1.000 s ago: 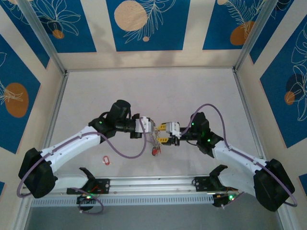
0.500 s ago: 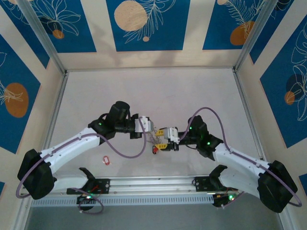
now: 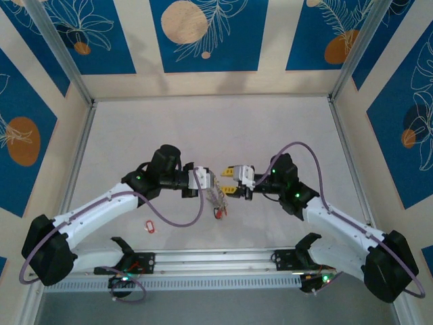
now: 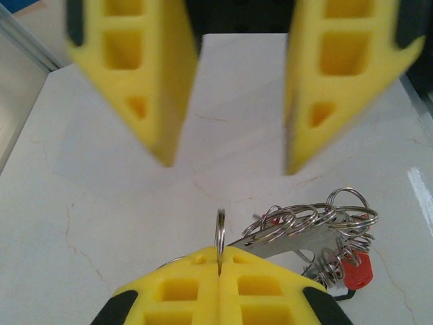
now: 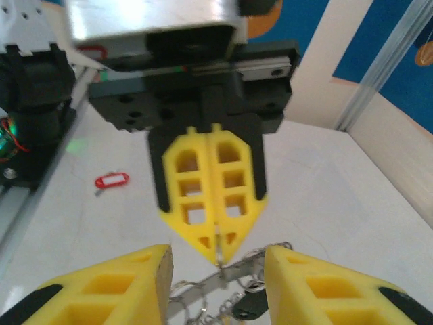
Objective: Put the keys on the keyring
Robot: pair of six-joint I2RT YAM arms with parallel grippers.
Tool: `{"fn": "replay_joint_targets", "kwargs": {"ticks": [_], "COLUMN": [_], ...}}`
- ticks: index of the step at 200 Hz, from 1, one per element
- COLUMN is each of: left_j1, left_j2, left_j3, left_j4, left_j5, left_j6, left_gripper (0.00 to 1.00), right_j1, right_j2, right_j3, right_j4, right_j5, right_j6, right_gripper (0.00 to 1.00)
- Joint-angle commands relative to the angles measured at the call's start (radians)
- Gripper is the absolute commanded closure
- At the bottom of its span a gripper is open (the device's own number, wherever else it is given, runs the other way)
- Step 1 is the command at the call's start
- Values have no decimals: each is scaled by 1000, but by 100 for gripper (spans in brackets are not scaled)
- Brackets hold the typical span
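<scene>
Left hand clenched on keyring over mid tabletop, red-tagged keys dangling from it. Right hand released, fingers apart, facing it just to the right. One loose key tag lies near-left

The right gripper dipped close beside the keyring half a second ago; it has since pulled up and away again, leaving a wider gap between itself and the keyring than a second ago
</scene>
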Motion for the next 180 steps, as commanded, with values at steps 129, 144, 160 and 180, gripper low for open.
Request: {"fn": "replay_joint_targets", "kwargs": {"ticks": [129, 144, 160, 180], "left_j1": [-10, -10, -9, -8], "left_j2": [-44, -52, -83, -135], "left_j3": [42, 49, 35, 11], "left_j4": [-61, -84, -114, -148], "left_j5": [46, 22, -8, -30], "left_j6": [108, 101, 91, 99], "left_gripper": [94, 81, 78, 70], "right_j1": [67, 65, 59, 53], "right_j2": [145, 138, 120, 110], "right_j3": [88, 44, -2, -80], "right_j4": [-85, 24, 146, 344], "right_j5": [121, 111, 78, 1], "right_j6": [-135, -120, -78, -17], "right_gripper": [100, 100, 100, 100]}}
